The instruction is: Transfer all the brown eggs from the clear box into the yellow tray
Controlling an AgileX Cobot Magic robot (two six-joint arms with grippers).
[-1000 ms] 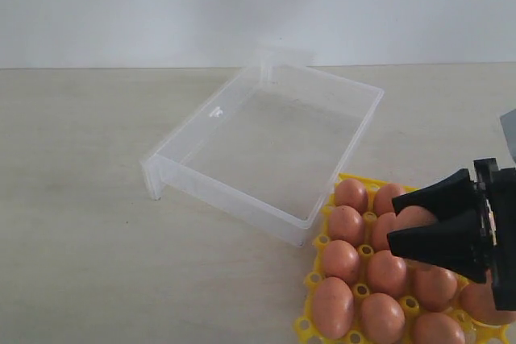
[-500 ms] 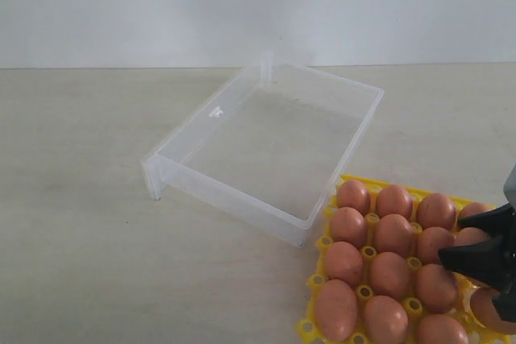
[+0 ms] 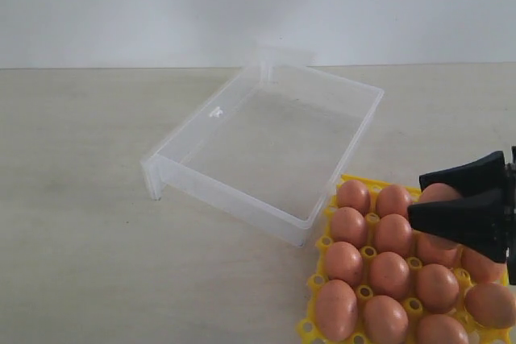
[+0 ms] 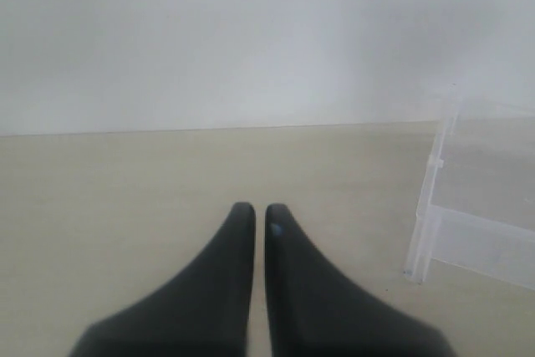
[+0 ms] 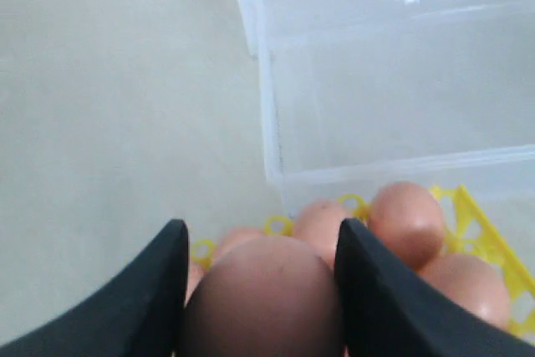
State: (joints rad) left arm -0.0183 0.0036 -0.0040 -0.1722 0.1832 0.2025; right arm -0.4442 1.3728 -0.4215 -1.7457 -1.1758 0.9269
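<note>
My right gripper [image 3: 415, 197] hangs over the far right part of the yellow tray [image 3: 322, 241], shut on a brown egg [image 3: 442, 193]. In the right wrist view this egg [image 5: 263, 298] fills the gap between the two black fingers of the right gripper [image 5: 263, 232]. Several brown eggs [image 3: 390, 273] sit in the tray's cups. The clear box [image 3: 230, 191] lies to the tray's upper left with no egg in it. My left gripper [image 4: 253, 206] is shut over bare table, a corner of the clear box [image 4: 435, 206] beside it; the exterior view does not show it.
The clear box's near wall [image 5: 276, 123] stands close to the yellow tray's edge [image 5: 481, 223]. A pale wall rises behind the beige table [image 3: 81, 199]. The tray runs out of the exterior view at the bottom right.
Half a second ago my right gripper was lower, near the right edge. It is now back over the tray, farther right and higher than a second ago. The left gripper's earlier state is not shown.
</note>
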